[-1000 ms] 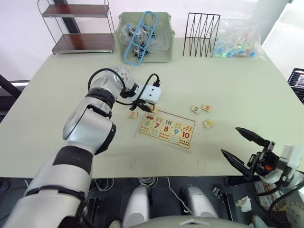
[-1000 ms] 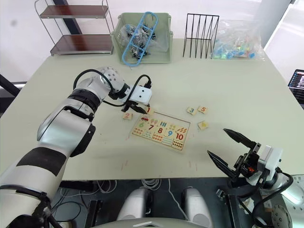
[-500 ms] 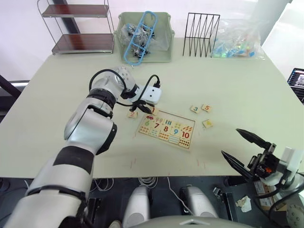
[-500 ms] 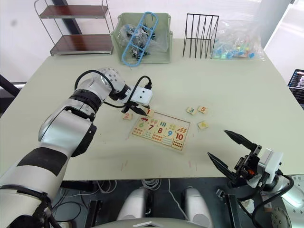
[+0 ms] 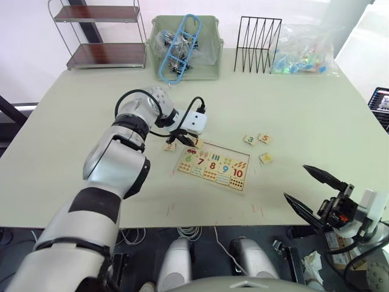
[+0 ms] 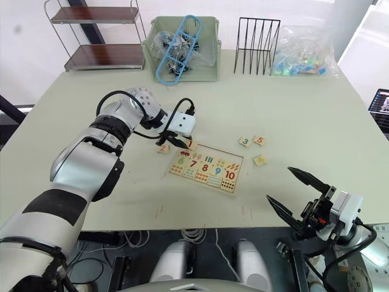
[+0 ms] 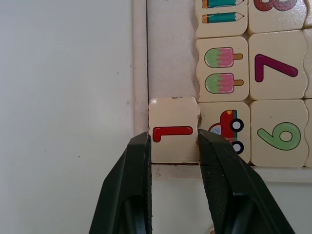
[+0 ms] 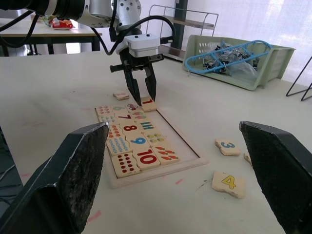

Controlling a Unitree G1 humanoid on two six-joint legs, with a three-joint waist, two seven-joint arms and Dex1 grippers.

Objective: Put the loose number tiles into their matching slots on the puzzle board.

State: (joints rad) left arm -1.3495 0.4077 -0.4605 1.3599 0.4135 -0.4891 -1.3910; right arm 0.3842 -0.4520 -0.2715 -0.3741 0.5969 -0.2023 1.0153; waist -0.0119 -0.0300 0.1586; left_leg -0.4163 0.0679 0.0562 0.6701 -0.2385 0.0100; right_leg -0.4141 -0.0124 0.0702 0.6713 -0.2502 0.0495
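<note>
Pale table point(image 5: 304, 115): board point(image 5: 214, 166) mid-table. L claw point(image 7: 174, 141) clamps tile 1 point(image 7: 173, 128) at board's corner slot, beside car pic. R claw point(image 5: 317, 193) wide open, empty, well off. Step: seating 1. Next: press flat, release; then tile 2 point(image 5: 169, 146), 3 point(image 5: 249, 140), 4 point(image 5: 265, 158), 5 point(image 5: 264, 137).

Light: bright, even, daylight from windows behind my desk point(image 5: 316, 121) | Shadows: soft, faint | Glare: white washout at far edge | Focus: my right jaws blurred close up; head views sharp.
</note>
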